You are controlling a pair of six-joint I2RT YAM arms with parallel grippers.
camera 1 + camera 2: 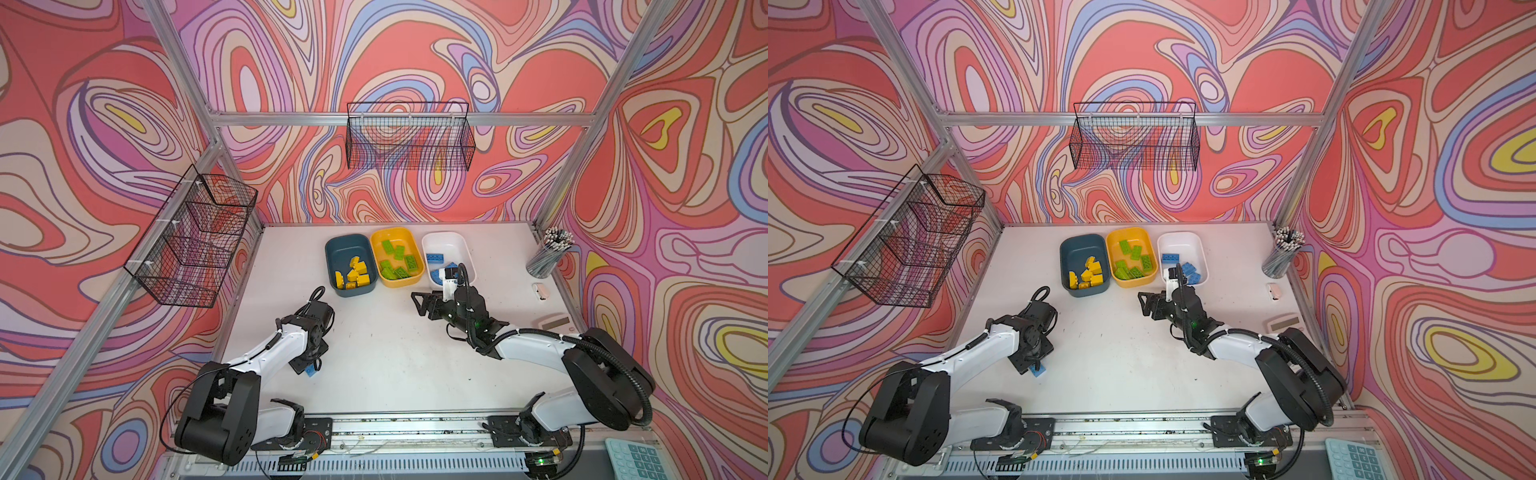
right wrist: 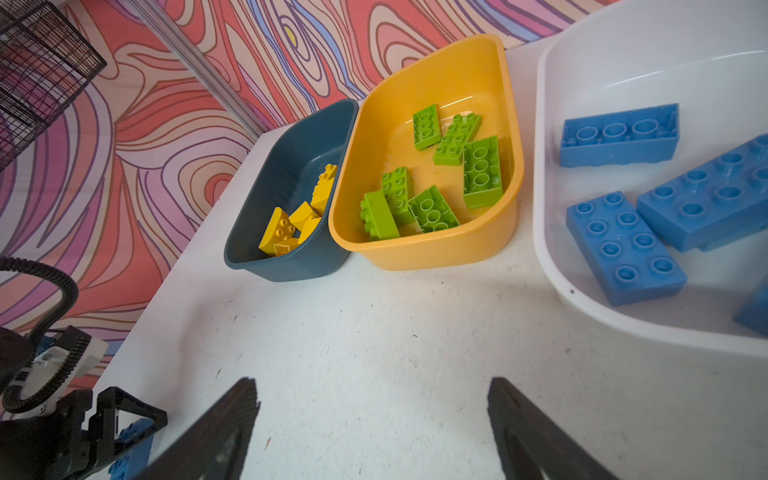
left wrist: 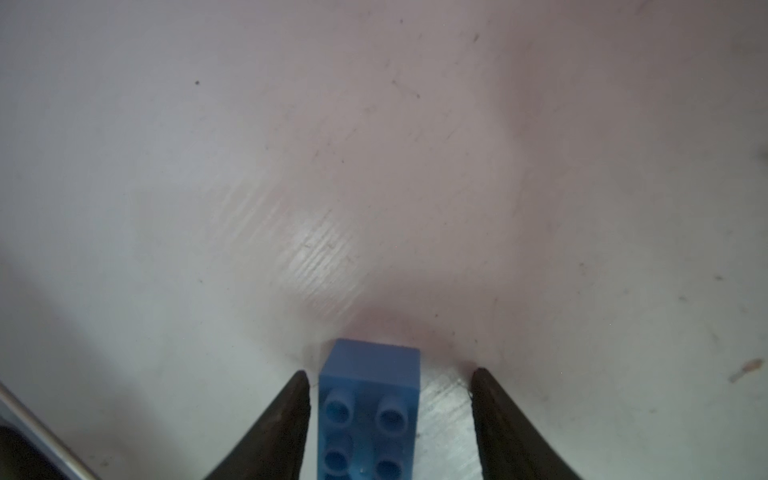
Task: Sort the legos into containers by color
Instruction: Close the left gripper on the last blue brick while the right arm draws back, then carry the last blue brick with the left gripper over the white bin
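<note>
A light blue lego (image 3: 370, 407) lies studs-up on the white table, at the front left in both top views (image 1: 309, 371) (image 1: 1040, 370). My left gripper (image 3: 389, 372) points down astride it, open, with one finger close against the brick and a gap at the other. My right gripper (image 2: 372, 381) hovers open and empty in front of the containers (image 1: 419, 303). The dark teal tub (image 1: 345, 251) holds yellow legos (image 1: 355, 274). Green legos (image 1: 397, 259) lie in the yellow-orange tub (image 1: 397, 236), and blue legos (image 2: 623, 245) in the white tub (image 1: 446, 245).
Black wire baskets hang on the back wall (image 1: 409, 137) and the left wall (image 1: 195, 237). A grey mesh pen cup (image 1: 546, 257) stands at the back right. A small white object (image 1: 539, 291) lies near the right edge, and a teal calculator (image 1: 636, 457) at the front right.
</note>
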